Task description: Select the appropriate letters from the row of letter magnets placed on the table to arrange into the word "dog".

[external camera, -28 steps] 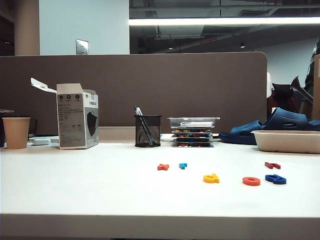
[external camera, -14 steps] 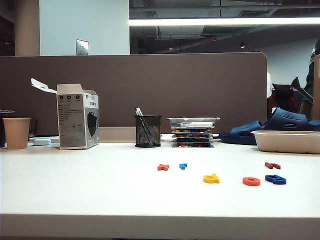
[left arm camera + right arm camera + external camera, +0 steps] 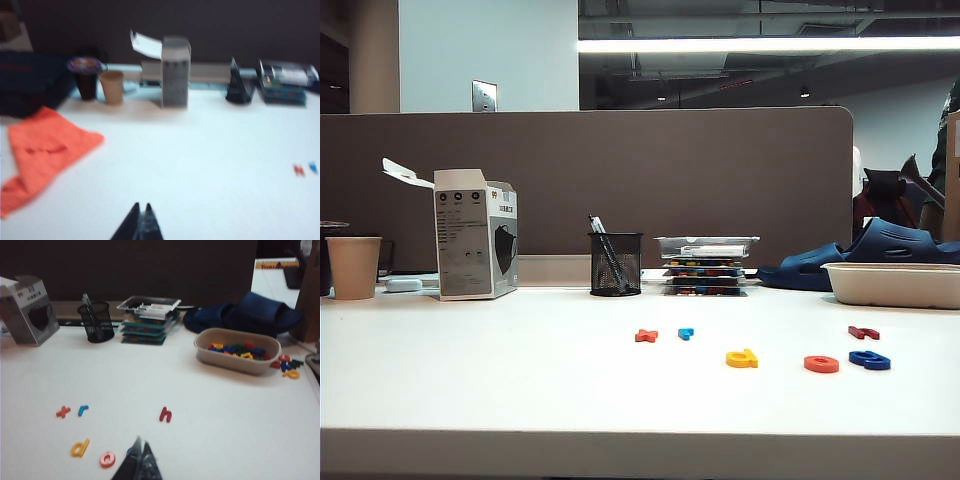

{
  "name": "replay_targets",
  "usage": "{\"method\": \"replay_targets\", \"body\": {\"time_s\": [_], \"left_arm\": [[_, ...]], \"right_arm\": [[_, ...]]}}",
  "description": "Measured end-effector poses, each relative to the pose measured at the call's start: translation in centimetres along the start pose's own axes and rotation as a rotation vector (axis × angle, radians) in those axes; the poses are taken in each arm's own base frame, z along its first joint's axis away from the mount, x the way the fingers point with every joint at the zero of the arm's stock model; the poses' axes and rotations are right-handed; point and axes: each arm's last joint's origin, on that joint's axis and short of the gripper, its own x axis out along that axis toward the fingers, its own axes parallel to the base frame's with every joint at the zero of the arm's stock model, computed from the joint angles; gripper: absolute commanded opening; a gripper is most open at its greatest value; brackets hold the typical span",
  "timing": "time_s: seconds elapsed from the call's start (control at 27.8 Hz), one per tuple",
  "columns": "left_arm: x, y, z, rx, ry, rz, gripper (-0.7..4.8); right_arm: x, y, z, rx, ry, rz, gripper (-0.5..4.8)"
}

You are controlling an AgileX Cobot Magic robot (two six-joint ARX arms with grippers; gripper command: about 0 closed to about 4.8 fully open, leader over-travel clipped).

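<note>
On the table (image 3: 470, 380), the yellow d (image 3: 742, 358), orange-red o (image 3: 821, 364) and dark blue magnet (image 3: 870, 360) lie in line, spelling "dog". The right gripper (image 3: 140, 449) hangs high up, short of them, fingers pressed together, holding nothing. The left gripper (image 3: 141, 214), blurred, appears likewise closed and empty over bare table. Recommendation: retract clear without brushing the letters.

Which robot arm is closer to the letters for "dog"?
The right gripper: it hangs high up, short of the d, o and blue letter. The left gripper is over bare table.
</note>
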Motion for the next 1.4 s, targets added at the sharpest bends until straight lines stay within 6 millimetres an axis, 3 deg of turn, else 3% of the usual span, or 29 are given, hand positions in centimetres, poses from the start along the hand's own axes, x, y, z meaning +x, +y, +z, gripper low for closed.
{"method": "replay_targets", "body": {"time_s": [0.11,0.4,0.54,0.65,0.79,1.01,1.4], "left_arm": [[1.4,-0.2,-0.7,0.004,0.038,-0.021,-0.06],[7.0,-1.1,-1.5,-0.008,-0.141,-0.113,-0.06],[10.2,-1.4,-3.4,-0.009,-0.176,-0.113,-0.06],[12.8,-1.7,-5.9,-0.008,-0.159,-0.114,-0.06],[15.5,-1.9,-9.5,-0.048,-0.171,-0.117,-0.06],[16.6,-2.1,-11.0,-0.038,-0.226,-0.133,-0.06],[17.0,-2.1,-11.9,-0.035,-0.258,-0.136,-0.06]], "right_arm": [[0.0,0.0,-0.1,0.040,0.004,0.000,-0.03],[2.5,-0.9,-1.7,0.058,-0.045,0.004,-0.03],[4.1,-1.5,-3.1,0.053,-0.069,-0.022,-0.03],[5.4,-2.0,-4.6,0.053,-0.075,-0.046,-0.03],[7.5,-2.9,-8.4,0.050,-0.029,-0.059,-0.03],[8.7,-3.5,-11.1,-0.029,-0.024,-0.085,-0.03],[8.7,-3.7,-11.0,-0.089,-0.026,-0.180,-0.01]]}}
